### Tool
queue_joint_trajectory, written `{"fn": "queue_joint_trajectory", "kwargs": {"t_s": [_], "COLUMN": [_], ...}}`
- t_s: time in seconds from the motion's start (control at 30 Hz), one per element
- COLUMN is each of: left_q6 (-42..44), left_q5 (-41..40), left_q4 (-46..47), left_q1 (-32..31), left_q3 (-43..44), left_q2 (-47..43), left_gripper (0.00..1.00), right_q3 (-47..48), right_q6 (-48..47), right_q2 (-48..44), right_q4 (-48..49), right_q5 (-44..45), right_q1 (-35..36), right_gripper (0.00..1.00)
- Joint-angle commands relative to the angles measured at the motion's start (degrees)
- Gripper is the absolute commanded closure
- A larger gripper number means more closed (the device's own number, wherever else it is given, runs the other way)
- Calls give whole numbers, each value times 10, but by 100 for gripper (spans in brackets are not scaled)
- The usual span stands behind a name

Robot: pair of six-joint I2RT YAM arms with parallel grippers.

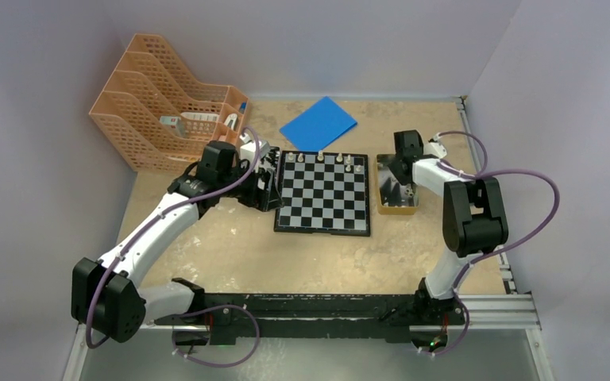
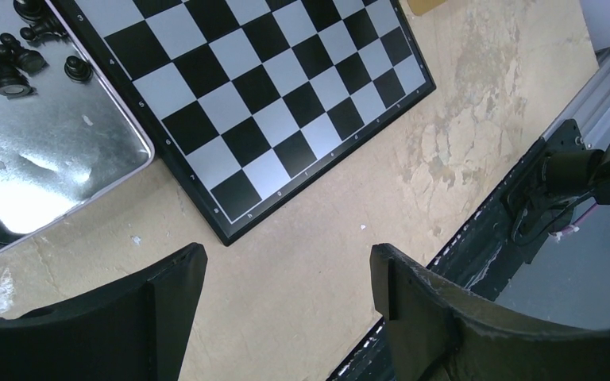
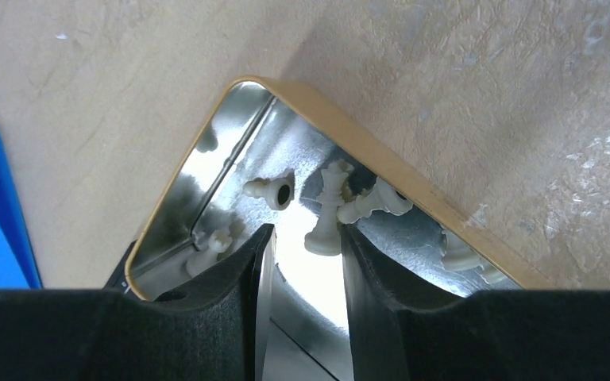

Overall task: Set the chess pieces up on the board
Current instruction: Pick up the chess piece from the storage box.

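Note:
The board [image 1: 322, 197] lies mid-table with a few cream-white pieces [image 1: 320, 157] standing on its far row. My left gripper [image 1: 268, 181] hovers at the board's left edge, open and empty [image 2: 286, 278]. In the left wrist view the board [image 2: 286, 87] is bare, and several black pieces [image 2: 8, 59] lie in a silver tin [image 2: 55, 159] beside it. My right gripper [image 1: 397, 181] reaches into a gold-rimmed tin [image 1: 397, 208]. In the right wrist view it is open [image 3: 306, 238], and a white piece [image 3: 327, 214] lying on its side sits just beyond the fingertips among other white pieces [image 3: 270, 192].
An orange file rack [image 1: 167, 111] stands at the back left. A blue sheet [image 1: 318, 123] lies behind the board. The black mounting rail [image 1: 326, 305] runs along the near edge. The gold tin's rim [image 3: 381, 159] closely surrounds my right fingers.

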Motion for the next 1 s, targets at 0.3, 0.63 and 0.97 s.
{"fn": "queue_joint_trajectory", "kwargs": {"t_s": [0.3, 0.63, 0.97], "left_q6": [3, 4, -19], "left_q5": [12, 18, 25], "left_q4": [29, 29, 32], "left_q1": [2, 2, 2], "left_q3": [-10, -10, -7], "left_q2": [-22, -18, -18], "left_gripper": [24, 27, 32], "right_q3": [21, -7, -48], "right_q6": [23, -19, -120], "right_q2": [31, 5, -75], "right_q4": [-3, 22, 60], "right_q5": [6, -8, -21], "right_q1": [-4, -4, -4], "right_gripper": [65, 79, 83]}}
